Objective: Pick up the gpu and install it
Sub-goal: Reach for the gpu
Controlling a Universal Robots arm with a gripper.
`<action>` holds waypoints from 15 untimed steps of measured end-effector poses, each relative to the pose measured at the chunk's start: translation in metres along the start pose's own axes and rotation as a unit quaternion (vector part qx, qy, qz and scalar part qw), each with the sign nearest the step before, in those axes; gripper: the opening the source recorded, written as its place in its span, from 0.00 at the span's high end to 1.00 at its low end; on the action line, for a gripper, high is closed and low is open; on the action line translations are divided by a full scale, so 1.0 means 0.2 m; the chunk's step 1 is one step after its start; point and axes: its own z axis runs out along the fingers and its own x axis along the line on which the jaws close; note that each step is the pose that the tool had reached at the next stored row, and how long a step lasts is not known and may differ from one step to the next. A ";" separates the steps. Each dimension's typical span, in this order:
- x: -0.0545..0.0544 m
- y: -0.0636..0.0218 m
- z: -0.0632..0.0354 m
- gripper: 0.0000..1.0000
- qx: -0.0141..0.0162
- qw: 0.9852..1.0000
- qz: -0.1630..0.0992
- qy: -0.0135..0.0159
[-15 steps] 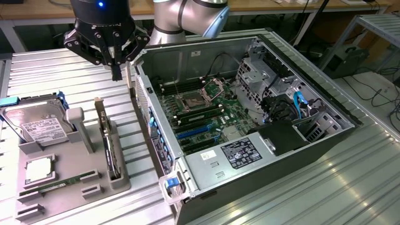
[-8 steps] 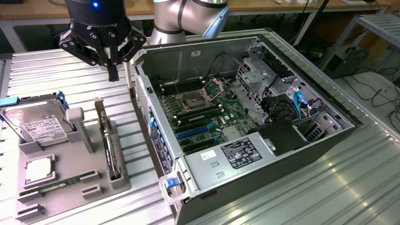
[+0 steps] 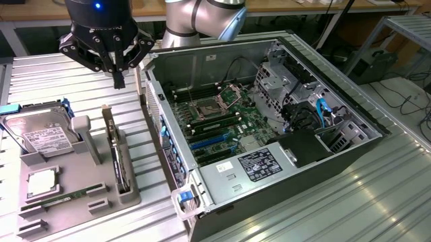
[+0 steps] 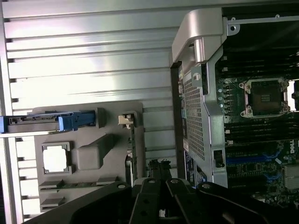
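The gripper (image 3: 119,79) hangs closed and empty above the far end of the gpu (image 3: 118,154). The card stands on edge in the grey tray (image 3: 77,174), on the exterior view's left of the open computer case (image 3: 222,189). This looks like the approach step. A grasp calls for parted fingers straddling the card's thin top edge.

An open computer case (image 3: 202,60) lies on the ribbed metal table (image 3: 364,191), motherboard (image 3: 225,126) exposed. At its nine o'clock, a grey holder (image 3: 67,217) carries a hard drive (image 3: 42,137); a processor chip (image 3: 42,182) sits at the drive's six o'clock.
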 end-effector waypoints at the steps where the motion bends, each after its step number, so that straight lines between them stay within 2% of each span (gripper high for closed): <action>1: 0.00 -0.001 0.000 0.89 0.000 1.000 0.000 0.000; 15: 0.05 -0.024 -0.002 0.89 0.000 1.000 0.000 0.000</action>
